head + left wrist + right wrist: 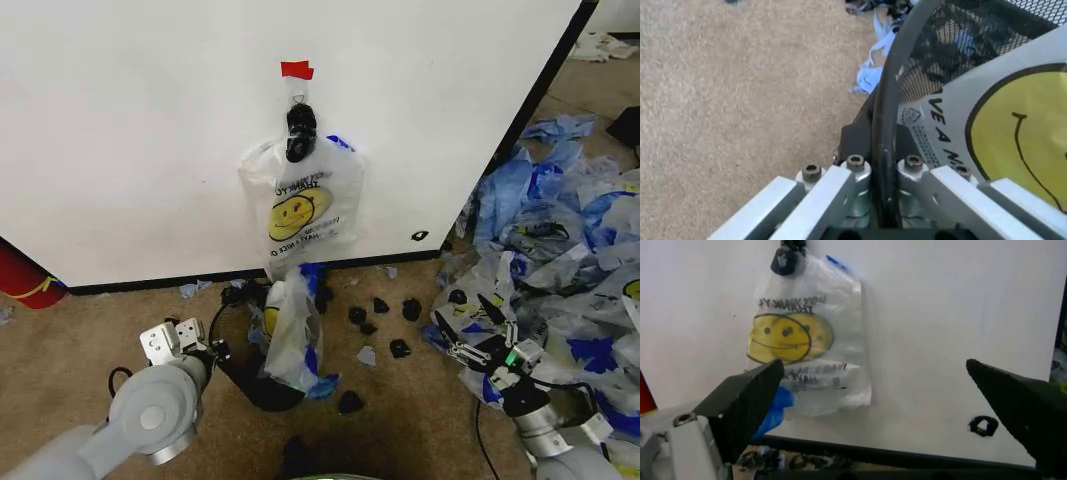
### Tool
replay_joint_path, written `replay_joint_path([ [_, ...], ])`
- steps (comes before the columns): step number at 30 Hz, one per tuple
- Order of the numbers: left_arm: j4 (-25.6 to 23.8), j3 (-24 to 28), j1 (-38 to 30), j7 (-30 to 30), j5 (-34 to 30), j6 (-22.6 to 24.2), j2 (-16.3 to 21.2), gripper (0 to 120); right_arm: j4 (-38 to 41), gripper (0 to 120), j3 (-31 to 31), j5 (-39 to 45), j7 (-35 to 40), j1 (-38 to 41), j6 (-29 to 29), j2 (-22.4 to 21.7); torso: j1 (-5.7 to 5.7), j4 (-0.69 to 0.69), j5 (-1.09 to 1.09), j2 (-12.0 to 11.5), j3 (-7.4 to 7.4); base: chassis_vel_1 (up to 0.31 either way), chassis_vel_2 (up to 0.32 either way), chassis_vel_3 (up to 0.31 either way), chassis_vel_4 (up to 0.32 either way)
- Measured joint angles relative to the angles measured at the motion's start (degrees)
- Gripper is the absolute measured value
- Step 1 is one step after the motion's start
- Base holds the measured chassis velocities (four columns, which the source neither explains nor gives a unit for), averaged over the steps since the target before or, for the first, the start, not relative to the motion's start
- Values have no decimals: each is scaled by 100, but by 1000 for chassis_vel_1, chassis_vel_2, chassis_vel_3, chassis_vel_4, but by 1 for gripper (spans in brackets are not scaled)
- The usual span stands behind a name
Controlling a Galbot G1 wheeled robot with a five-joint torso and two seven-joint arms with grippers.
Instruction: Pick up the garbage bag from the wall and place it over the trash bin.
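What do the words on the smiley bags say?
"THANK YOU" above the smiley face, seen mirrored through the plastic: on the garbage bag hanging on the wall.
Two lines below that face: "HAVE A NICE DAY", mirrored and partly blurred.
"...VE A N...", cut off beside the yellow face: on the bag in the trash bin, whose rim the left gripper clamps.

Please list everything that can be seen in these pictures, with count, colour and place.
garbage bag: one, whitish with a yellow smiley, hanging on the white wall
clip: one, black, holding that bag
tape: one piece, red, above the clip
trash bin: one, black, on the carpet below
second bag: one, clear and blue, at the bin
scraps: several, black, on the floor
bag pile: many, blue and clear, at right
cylinder: one, red, far left
left gripper: shut on the bin's rim
right gripper: open, by the pile
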Motion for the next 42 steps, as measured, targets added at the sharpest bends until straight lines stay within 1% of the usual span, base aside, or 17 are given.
replay_joint_path([
  [8, 70, 42, 90, 4, 95, -99, -172, 0, 11, 100, 39, -27, 5, -78, -3, 78, 0, -1, 2, 0, 0, 0, 0, 0, 0],
  [17, 172, -26, 517, 120, 510, -77, -484, 0, 33, 100, 77, -53, -9, -130, 5, 101, 0, -1, 2, 0, 0, 0, 0, 0, 0],
  [21, 135, -151, 825, 137, 631, -26, -605, 14, 36, 100, 85, -61, -29, -134, 4, 102, 0, -1, 2, 0, 0, 0, 0, 0, 0],
  [22, 135, -151, 825, 137, 631, -26, -605, 14, 36, 100, 85, -61, -29, -134, 4, 102, 0, -1, 2, 0, 0, 0, 0, 0, 0],
  [24, 50, -177, 928, 173, 638, 42, -680, 24, 35, 100, 69, -74, -49, -133, 4, 104, 0, 1, 3, 0, 0, 0, 0, 0, 0],
  [28, -44, -308, 952, 188, 695, 45, -748, 39, 28, 100, 49, -83, -61, -109, 4, 104, 0, -1, 1, 0, 0, 0, 0, 0, 0],
  [29, -92, -356, 965, 187, 698, 45, -724, 43, 27, 100, 49, -83, -64, -107, 4, 104, 0, -1, 1, 0, 0, 0, 0, 0, 0],
  [30, -92, -356, 965, 187, 698, 45, -724, 43, 27, 100, 49, -83, -64, -107, 4, 104, 0, -1, 1, 0, 0, 0, 0, 0, 0],
  [31, -131, -396, 976, 186, 699, 45, -696, 47, 25, 100, 49, -81, -74, -106, 3, 104, 0, -1, 1, 0, 0, 0, 0, 0, 0],
  [32, -176, -446, 987, 186, 703, 45, -656, 49, 24, 100, 49, -75, -84, -107, 0, 104, 0, -1, 2, 0, 0, 0, 0, 0, 0],
  [33, -240, -527, 996, 185, 713, 46, -593, 55, 24, 100, 45, -57, -108, -114, -15, 103, 0, 0, 2, 0, 0, 0, 0, 0, 0],
  [34, -319, -649, 982, 181, 714, 47, -495, 61, 28, 100, 2, 23, -133, -138, -46, 84, 0, -1, 0, 0, 0, 0, 0, 0, 0],
  [36, -417, -826, 884, 177, 714, 45, -308, 69, 96, 100, -123, 250, -166, -209, -124, -15, 0, -1, 4, 0, 0, 0, 0, 0, 0],
  [37, -417, -826, 884, 177, 714, 45, -308, 69, 96, 100, -123, 250, -166, -209, -124, -15, 0, -1, 4, 0, 0, 0, 0, 0, 0],
  [39, -470, -942, 757, 254, 759, 34, -136, 77, 216, 100, -273, 576, -143, -248, -243, -186, 0, -2, 0, 0, 0, 0, 0, 0, 0],
  [41, -422, -992, 653, 517, 995, -55, 25, 86, 412, 100, -482, 977, 30, -277, -488, -429, 0, -1, 4, 0, 0, 0, 0, 0, 0],
  [42, -363, -1009, 618, 686, 1116, -127, 91, 91, 513, 100, -584, 1176, 108, -288, -636, -589, 0, 0, 1, 0, 0, 0, 0, 0, 0],
])
